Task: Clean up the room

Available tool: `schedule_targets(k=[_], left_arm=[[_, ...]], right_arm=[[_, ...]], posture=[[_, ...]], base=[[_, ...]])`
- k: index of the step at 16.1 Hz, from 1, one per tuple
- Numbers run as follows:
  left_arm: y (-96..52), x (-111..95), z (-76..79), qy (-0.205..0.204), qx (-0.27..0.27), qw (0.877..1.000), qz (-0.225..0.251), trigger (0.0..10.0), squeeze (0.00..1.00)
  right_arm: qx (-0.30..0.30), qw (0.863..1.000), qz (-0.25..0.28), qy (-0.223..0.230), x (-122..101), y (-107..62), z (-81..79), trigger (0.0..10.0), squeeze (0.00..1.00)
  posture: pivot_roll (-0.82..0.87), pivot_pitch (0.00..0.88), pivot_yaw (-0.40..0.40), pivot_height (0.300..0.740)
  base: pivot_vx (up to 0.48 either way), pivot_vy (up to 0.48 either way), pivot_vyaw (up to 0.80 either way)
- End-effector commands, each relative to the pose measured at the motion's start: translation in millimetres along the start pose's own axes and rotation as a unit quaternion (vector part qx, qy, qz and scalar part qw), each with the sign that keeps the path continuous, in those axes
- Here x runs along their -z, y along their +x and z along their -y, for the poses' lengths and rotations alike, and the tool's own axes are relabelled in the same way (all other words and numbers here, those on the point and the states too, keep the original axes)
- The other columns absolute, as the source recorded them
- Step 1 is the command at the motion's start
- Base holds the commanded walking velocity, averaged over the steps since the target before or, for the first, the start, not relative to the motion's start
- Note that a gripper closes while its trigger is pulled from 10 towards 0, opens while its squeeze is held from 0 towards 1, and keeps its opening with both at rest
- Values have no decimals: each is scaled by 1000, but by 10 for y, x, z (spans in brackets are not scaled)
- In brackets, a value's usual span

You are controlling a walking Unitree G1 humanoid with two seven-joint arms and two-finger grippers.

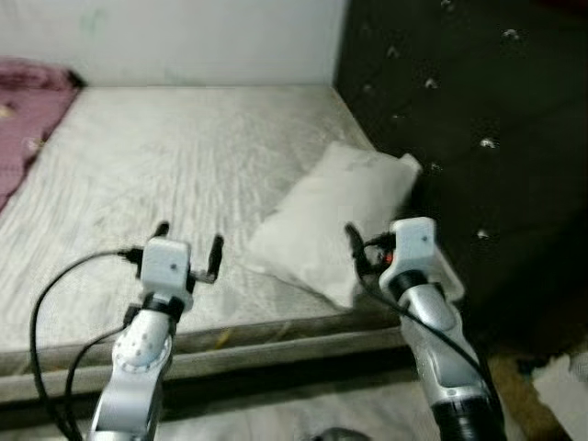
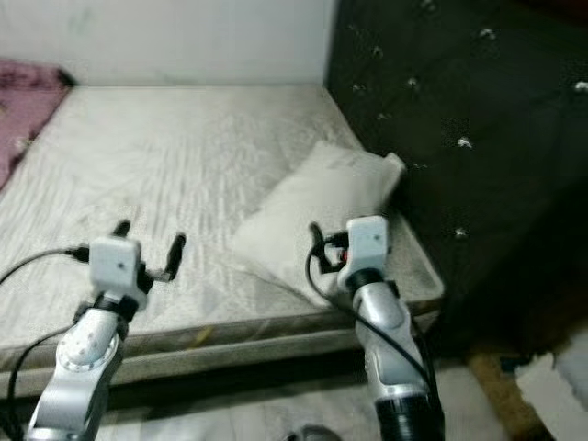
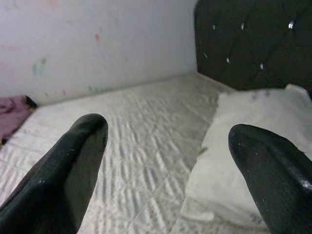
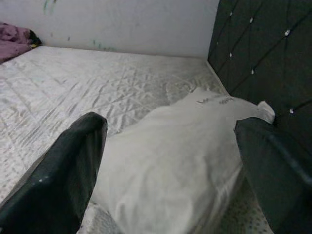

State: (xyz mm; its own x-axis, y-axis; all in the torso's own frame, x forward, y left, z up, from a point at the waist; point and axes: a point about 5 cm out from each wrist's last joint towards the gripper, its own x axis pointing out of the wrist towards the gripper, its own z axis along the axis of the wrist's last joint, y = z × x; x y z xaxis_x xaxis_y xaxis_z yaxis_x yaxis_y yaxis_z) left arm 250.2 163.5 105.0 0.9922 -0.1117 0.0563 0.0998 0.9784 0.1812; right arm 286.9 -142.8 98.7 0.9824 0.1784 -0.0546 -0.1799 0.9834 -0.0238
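Head views: the pillow (image 1: 335, 216) lies askew on the mattress (image 1: 165, 165), at the near corner beside the headboard (image 1: 478, 110). The left gripper (image 1: 187, 246) hovers over the mattress's near edge, fingers spread and empty. The right gripper (image 1: 367, 248) hangs at the pillow's near end.

Left wrist view: pillow off to one side of the spread fingers (image 3: 73, 161).

Right wrist view: the pillow sits between wide-apart fingers (image 4: 73, 161), ungrasped. Likely step: reaching for the pillow; next, close in and pinch it.

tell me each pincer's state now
left pincer: open, holding nothing, over the mattress
right pincer: open, holding nothing, at the pillow
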Motion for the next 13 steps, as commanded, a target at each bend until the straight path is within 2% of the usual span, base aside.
schedule_targets(k=[1,13], left_arm=[[-4,9,2,-1,-5,1000,-4,10000,0],[-2,-16,11,-11,3,1000,6,10000,0]], right_arm=[[3,1000,5,-4,-31,-1,37,10000,0],[3,1000,7,3,-33,4,36,10000,0]], posture=[[-122,0,-14,740],[-121,0,-14,740]], base=[[0,0,0],[20,0,0]])
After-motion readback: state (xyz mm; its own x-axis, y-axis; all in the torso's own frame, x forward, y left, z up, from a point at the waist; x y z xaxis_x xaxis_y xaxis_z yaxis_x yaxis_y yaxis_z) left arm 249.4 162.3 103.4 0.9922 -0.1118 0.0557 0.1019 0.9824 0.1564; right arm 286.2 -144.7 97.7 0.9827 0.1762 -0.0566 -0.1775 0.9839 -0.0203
